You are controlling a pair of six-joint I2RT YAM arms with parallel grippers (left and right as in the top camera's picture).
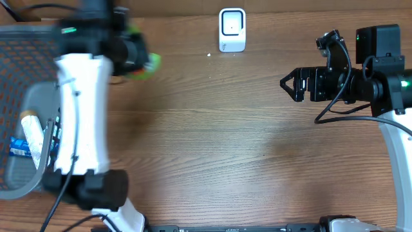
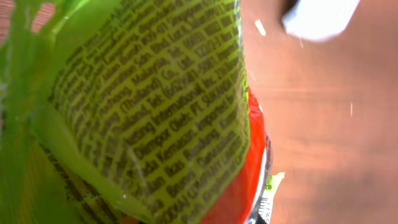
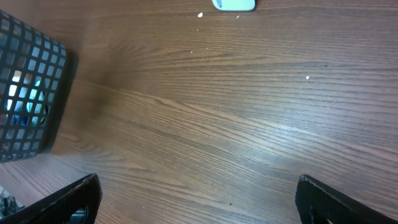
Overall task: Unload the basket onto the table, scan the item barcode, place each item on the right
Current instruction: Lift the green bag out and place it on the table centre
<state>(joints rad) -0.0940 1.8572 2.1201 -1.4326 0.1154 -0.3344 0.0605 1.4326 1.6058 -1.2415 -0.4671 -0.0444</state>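
The packet (image 1: 147,64) is a soft pouch. Its yellow-green face is covered in dense small black print, with a red section (image 2: 249,168) along one edge. It sits clamped in the jaws of the left gripper (image 1: 141,59), to the left of the scanner (image 1: 232,29) and a little nearer the front of the tabletop. No barcode is readable on the visible face. The scanner is a small white block with rounded corners and a square window, lying on the tabletop.

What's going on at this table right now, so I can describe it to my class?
The left gripper is shut on a green-and-yellow packet, held over the table left of the white scanner. The right gripper hangs open and empty on the right. More items lie in the mesh basket at the left.
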